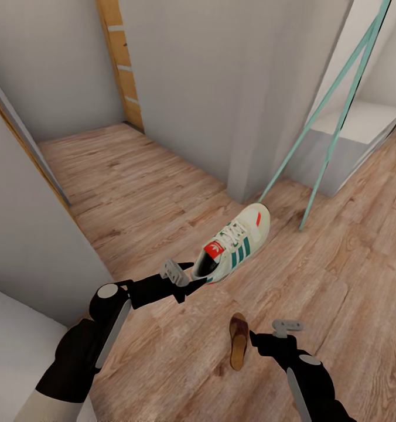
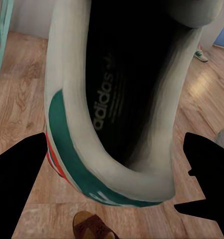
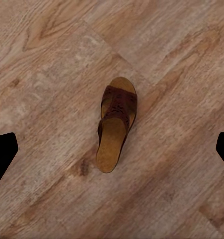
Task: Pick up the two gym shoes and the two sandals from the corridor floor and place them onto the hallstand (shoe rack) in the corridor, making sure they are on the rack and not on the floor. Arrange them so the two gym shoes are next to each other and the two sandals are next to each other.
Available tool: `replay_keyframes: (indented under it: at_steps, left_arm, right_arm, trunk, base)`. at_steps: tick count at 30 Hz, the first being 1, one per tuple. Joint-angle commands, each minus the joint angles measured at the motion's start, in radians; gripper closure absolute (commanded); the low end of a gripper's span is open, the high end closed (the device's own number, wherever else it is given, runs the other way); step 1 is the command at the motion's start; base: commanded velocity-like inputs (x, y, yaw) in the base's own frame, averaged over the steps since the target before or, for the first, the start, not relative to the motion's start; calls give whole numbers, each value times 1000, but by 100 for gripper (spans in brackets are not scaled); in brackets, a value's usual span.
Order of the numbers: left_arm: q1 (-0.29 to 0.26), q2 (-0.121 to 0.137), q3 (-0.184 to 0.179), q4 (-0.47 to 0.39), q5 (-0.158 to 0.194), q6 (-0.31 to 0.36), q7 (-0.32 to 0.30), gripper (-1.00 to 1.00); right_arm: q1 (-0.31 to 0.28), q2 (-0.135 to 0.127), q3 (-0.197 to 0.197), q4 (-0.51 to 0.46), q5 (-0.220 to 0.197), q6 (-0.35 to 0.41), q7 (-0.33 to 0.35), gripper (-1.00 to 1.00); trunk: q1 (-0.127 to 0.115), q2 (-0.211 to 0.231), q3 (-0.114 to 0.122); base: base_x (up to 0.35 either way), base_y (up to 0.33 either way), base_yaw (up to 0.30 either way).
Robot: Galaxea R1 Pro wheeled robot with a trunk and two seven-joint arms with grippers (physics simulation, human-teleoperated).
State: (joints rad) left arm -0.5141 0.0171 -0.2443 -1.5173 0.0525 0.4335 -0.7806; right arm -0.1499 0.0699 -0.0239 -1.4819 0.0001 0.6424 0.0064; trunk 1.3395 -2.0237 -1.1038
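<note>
Here, left jaws pinch 1 gym shoe [image 1: 236, 248]; right jaws spread above wood-plank corridor floor [image 1: 133, 193].

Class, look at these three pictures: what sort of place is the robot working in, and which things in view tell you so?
Probably a home corridor or entryway: wood-plank floor hemmed in by plain pale walls, with footwear about, a sandal lying on the planks and a gym shoe held by the left gripper.

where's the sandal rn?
The sandal lies flat on the wood floor low in the head view, just ahead of the right gripper and below the gym shoe held by the left gripper.
</note>
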Motion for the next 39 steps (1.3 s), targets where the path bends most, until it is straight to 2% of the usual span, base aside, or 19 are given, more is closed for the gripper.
replay_keyframes:
  at_steps: [1, 12, 14, 21, 24, 25, 27, 28, 30, 39]
  left_arm:
    - [0, 1, -1, -1, 6, 8, 0, 100]
    - [-2, 0, 0, -1, 6, 8, 0, 100]
    - [-4, 0, 0, -1, 6, 8, 0, 100]
    - [-23, -9, -1, -1, 16, 8, 0, 100]
    - [-38, -20, -1, -1, 43, 8, 0, 100]
    - [-46, -24, -1, -1, 54, 8, 0, 100]
    - [-49, -26, -1, -1, 61, 8, 0, 100]
    - [-51, -41, -2, -1, 67, 8, 0, 100]
    - [-53, -59, -3, -1, 69, 8, 0, 100]
    - [-53, -82, -7, -1, 70, 8, 0, 100]
  right_arm:
    - [0, 1, -1, -1, 0, 5, 0, -100]
    - [0, 1, -3, -1, 3, -6, -1, -100]
    - [0, 1, -3, 0, 5, -34, -1, -100]
    - [0, 1, -5, 13, 3, -257, -3, -100]
    - [0, 1, -3, 92, 2, -321, -3, -100]
    - [0, 1, -2, 145, 2, -352, -3, -100]
    - [0, 1, -1, 180, 2, -375, -3, -100]
    - [0, 1, -1, 237, 1, -422, -3, -100]
    - [0, 1, 0, 281, -1, -477, -3, -100]
    - [-2, 2, 1, 393, -1, -539, -3, -100]
  trunk:
    - [0, 0, -1]
    - [38, -70, -32]
    - [46, -84, -38]
    - [73, -133, -60]
    - [84, -154, -70]
    - [88, -161, -73]
    - [96, -175, -79]
    - [100, -182, -82]
    - [107, -196, -89]
    - [142, -259, -117]
  base:
    - [0, 0, 24]
    - [0, 0, 4]
    - [0, 0, 0]
    - [0, 0, 0]
    - [0, 0, 0]
    - [0, 0, 0]
    - [0, 0, 0]
    - [0, 0, 0]
    - [0, 0, 0]
    - [0, 0, 0]
